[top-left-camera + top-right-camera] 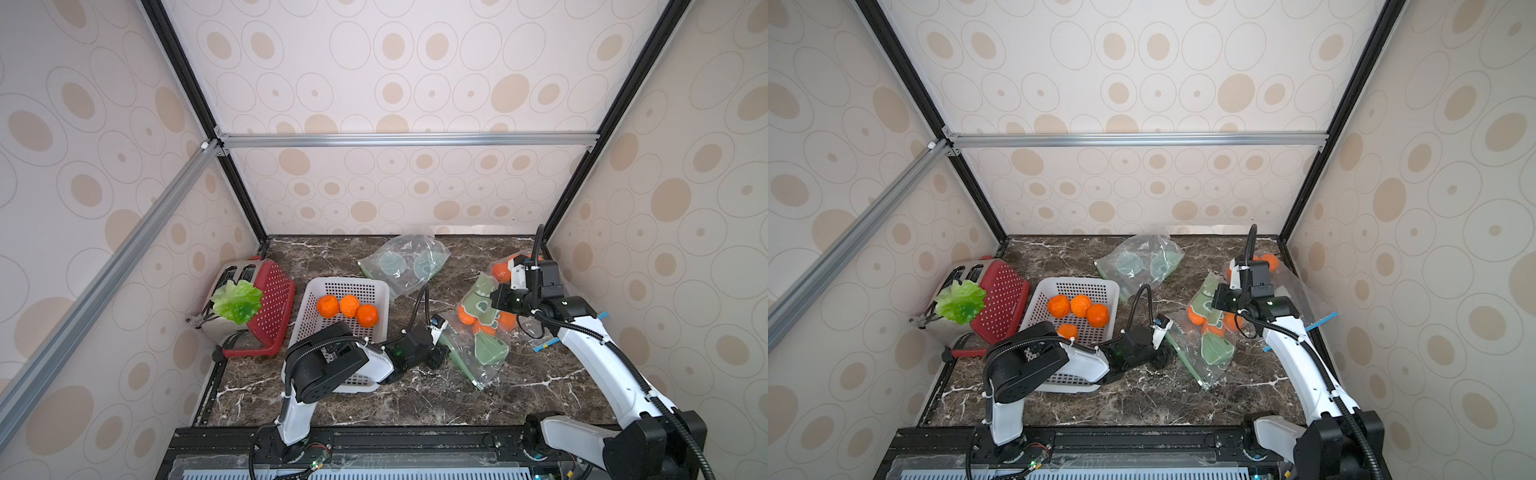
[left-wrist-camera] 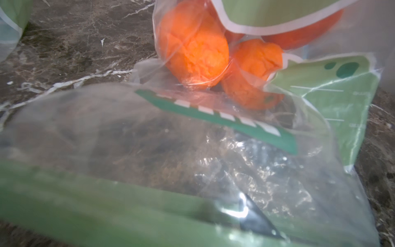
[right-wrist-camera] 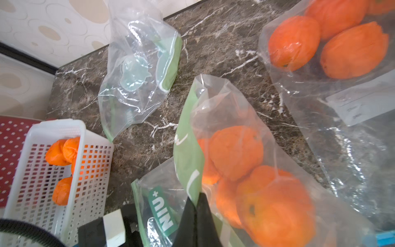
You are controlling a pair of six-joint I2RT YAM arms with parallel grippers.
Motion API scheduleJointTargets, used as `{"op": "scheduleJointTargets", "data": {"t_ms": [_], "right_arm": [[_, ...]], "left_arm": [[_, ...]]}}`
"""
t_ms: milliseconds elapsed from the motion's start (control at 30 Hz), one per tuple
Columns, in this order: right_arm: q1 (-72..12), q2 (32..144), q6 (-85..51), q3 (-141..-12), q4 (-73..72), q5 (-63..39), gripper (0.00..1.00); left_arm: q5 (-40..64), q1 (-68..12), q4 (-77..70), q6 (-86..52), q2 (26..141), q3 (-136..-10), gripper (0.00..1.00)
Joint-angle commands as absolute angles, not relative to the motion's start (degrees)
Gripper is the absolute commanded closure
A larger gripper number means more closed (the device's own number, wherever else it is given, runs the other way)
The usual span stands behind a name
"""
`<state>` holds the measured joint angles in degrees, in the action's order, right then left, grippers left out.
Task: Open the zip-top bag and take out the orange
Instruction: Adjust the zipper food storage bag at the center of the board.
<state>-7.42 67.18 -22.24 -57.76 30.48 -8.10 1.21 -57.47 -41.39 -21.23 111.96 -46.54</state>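
Between the pincers lies the zip-top bag (image 1: 492, 349), right pincer (image 3: 195, 203) clamped on it, left pincer (image 1: 441, 353) unreadable at its edge.

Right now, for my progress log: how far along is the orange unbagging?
Done: round orange fruits sit in the white perforated plastic basket, and one clear green-printed plastic bag lies empty. In hand: the right gripper pinches the middle orange-filled bag; the left gripper is at its zip edge. Left: its oranges, plus another full bag.
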Motion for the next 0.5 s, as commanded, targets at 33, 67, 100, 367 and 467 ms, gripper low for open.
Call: {"op": "scheduleJointTargets", "data": {"t_ms": [33,67,100,367,467], "right_arm": [[-7.21,67.35,-24.73,-57.78,32.27,3.57,1.00],[-7.21,67.60,-25.56,-57.77,32.61,1.26,1.00],[-7.22,67.70,-26.07,-57.43,31.38,-4.49,1.00],[-7.10,64.74,-31.29,-55.66,20.41,-24.33,1.00],[-5.79,64.91,-31.49,-54.68,24.84,-16.69,1.00]], "left_arm": [[1.23,-57.23,-44.22,-22.06,109.38,-45.71,0.38],[1.14,-57.24,-44.30,-22.06,109.45,-45.75,0.38],[1.27,-57.23,-44.06,-22.06,109.42,-45.79,0.38],[0.77,-57.23,-44.34,-21.80,109.04,-45.48,0.38],[0.44,-57.22,-44.35,-21.49,108.90,-45.37,0.37]]}}
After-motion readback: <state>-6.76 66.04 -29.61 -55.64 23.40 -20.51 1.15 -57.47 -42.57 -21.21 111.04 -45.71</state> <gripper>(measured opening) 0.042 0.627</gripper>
